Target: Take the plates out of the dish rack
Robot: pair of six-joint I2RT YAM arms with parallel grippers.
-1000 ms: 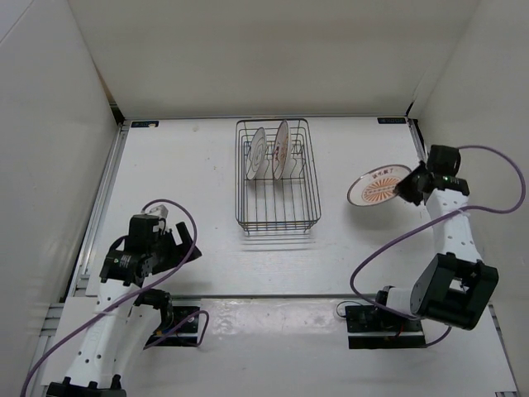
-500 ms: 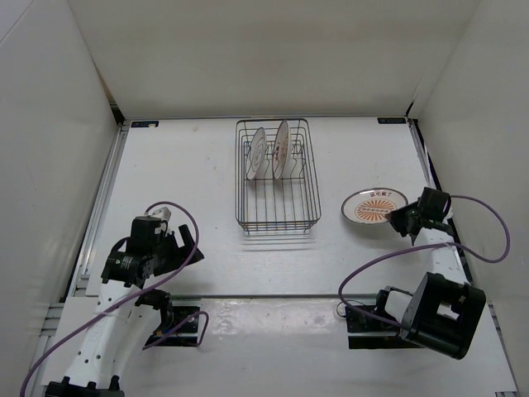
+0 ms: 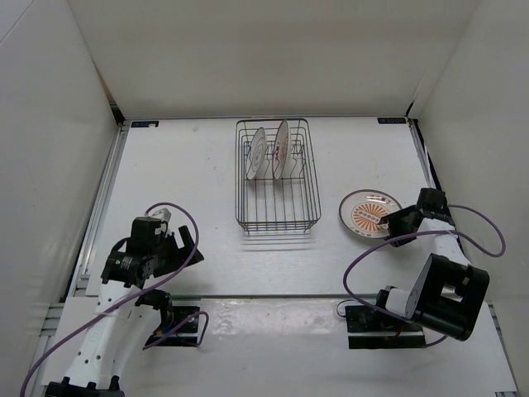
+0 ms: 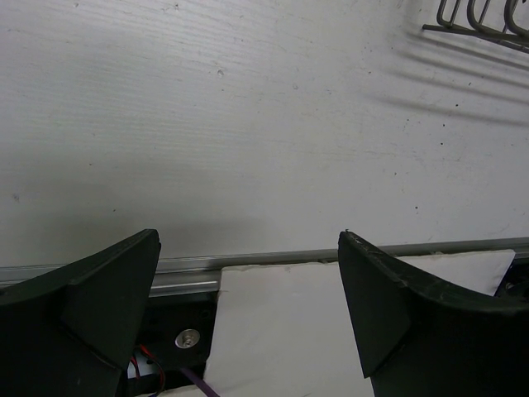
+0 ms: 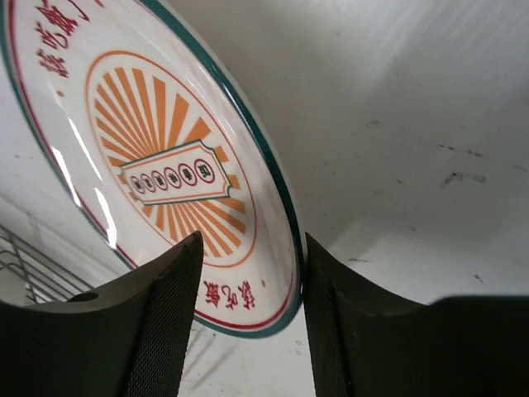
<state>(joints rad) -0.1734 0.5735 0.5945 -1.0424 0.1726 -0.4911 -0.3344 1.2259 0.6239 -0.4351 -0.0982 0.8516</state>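
Observation:
The dish rack [image 3: 240,192] stands at the table's middle back, and two plates [image 3: 259,154] [image 3: 281,149] stand upright in its far end. A third plate [image 3: 366,213], white with an orange sunburst, lies on the table to the right of the rack. My right gripper [image 3: 398,223] sits at that plate's right edge and is open. In the right wrist view the right gripper [image 5: 252,248] has its fingers on either side of the plate's [image 5: 165,165] rim without clamping it. My left gripper [image 3: 183,246] hovers open and empty near the front left; the left gripper [image 4: 248,298] holds nothing.
White walls enclose the table on three sides. A metal rail [image 4: 273,258] runs along the near edge under the left gripper. A corner of the rack [image 4: 483,21] shows in the left wrist view. Purple cables [image 3: 372,248] loop beside both arms.
The right arm has brought the sunburst plate down from the air onto the table and opened its jaws off it. The left arm has barely moved.

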